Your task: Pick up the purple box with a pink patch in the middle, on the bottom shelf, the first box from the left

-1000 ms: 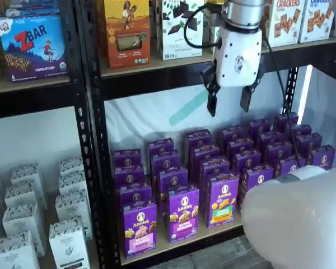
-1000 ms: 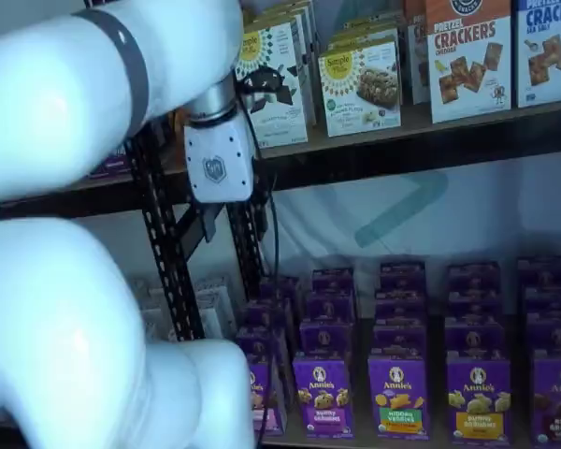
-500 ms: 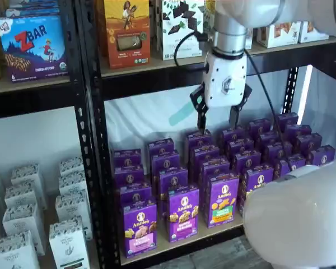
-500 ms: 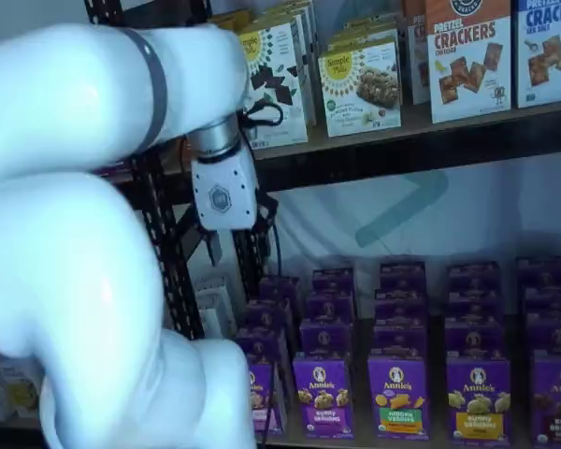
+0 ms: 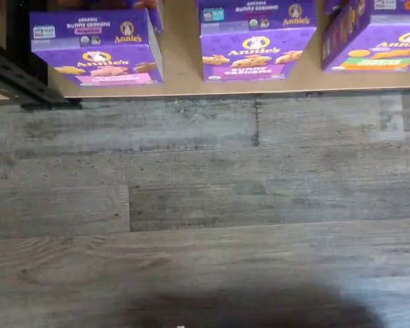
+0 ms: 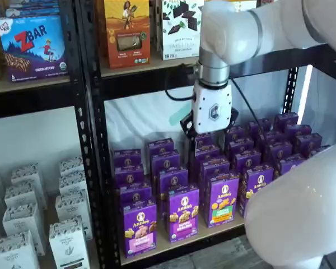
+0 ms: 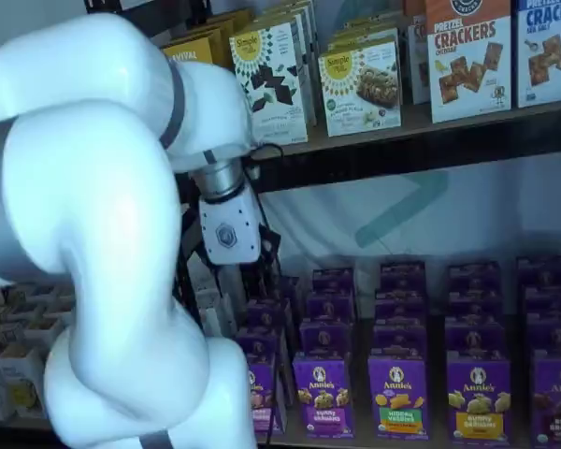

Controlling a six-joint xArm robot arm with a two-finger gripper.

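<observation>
The black upright (image 6: 95, 168) at the left end of the bottom shelf (image 6: 185, 242) serves as the landmark. Just right of it, at the shelf's front edge, stands the purple box (image 6: 139, 227), upright, its pink patch facing out; the wrist view shows the same carton (image 5: 96, 48) beside the dark rack frame, with grey plank flooring (image 5: 205, 205) in front of the shelf. Next to the right come a purple carton also with pink (image 6: 183, 212) and then one with a green patch (image 6: 222, 199), each heading a row of purple cartons running back.

Further right of the upright, and well above the cartons, hangs the pincer (image 6: 204, 139). Its black fingers are largely lost against the dark boxes behind, so the pictures leave their gap unclear; it seems spread wide, and nothing is held.

The target therefore lies down, to the left and toward the shelf front from the pincer. Its long axis is vertical.
</observation>
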